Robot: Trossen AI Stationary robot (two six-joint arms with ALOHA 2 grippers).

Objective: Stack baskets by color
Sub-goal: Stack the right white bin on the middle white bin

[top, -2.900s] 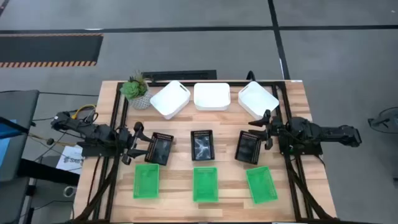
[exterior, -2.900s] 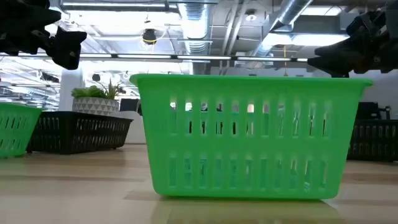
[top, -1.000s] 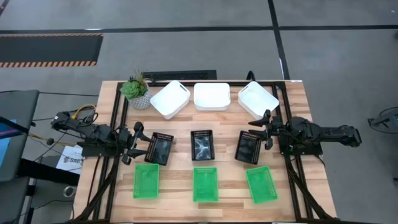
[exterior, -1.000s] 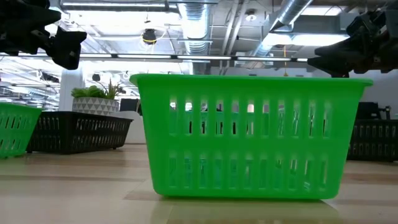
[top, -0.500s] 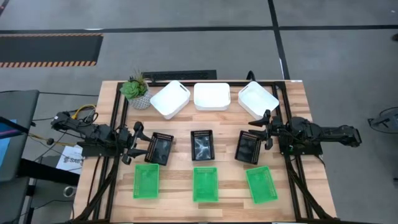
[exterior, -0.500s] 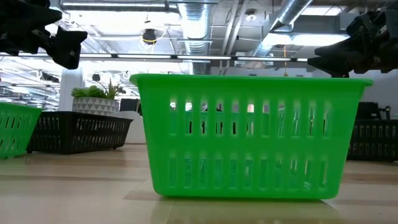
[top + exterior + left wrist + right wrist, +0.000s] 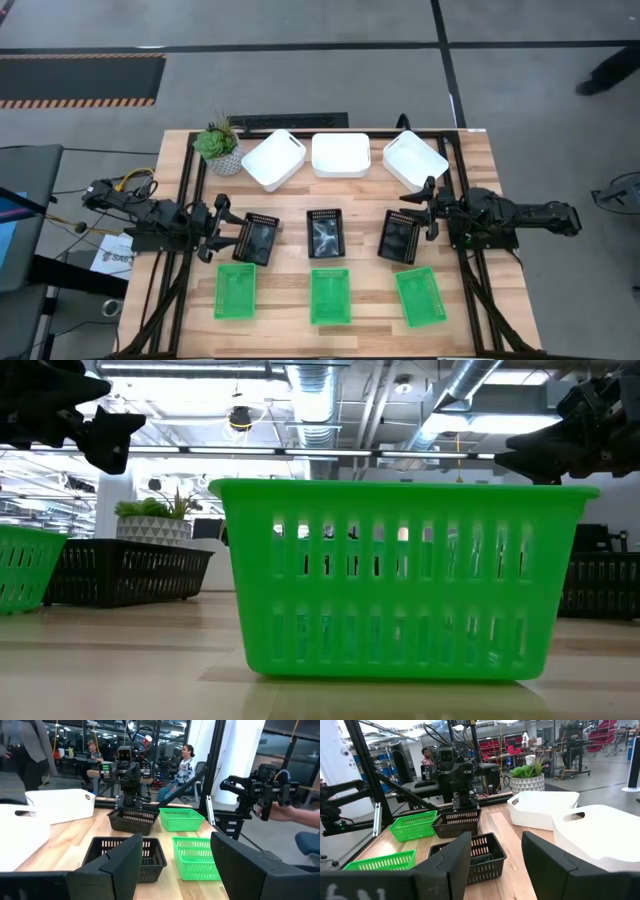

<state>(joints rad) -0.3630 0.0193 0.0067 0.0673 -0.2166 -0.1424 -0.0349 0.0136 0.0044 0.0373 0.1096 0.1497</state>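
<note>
We see nine baskets (image 7: 329,238) unstacked in colour rows; left gripper (image 7: 222,231) at nine o'clock, right gripper (image 7: 423,209) at three, both wide, empty, ready.

Three rows of baskets (image 7: 329,239) cross the table (image 7: 475,155), a plant (image 7: 218,147) left of the far row.

left claw (image 7: 222,232): open, hovering, facing inward | right claw (image 7: 428,208): open, hovering, facing inward

High cam straight down over whole desk (image 7: 470,300). Low cam at desk level, close in front of middle green basket (image 7: 400,575). Wrist cams face each other across the black baskets.
</note>
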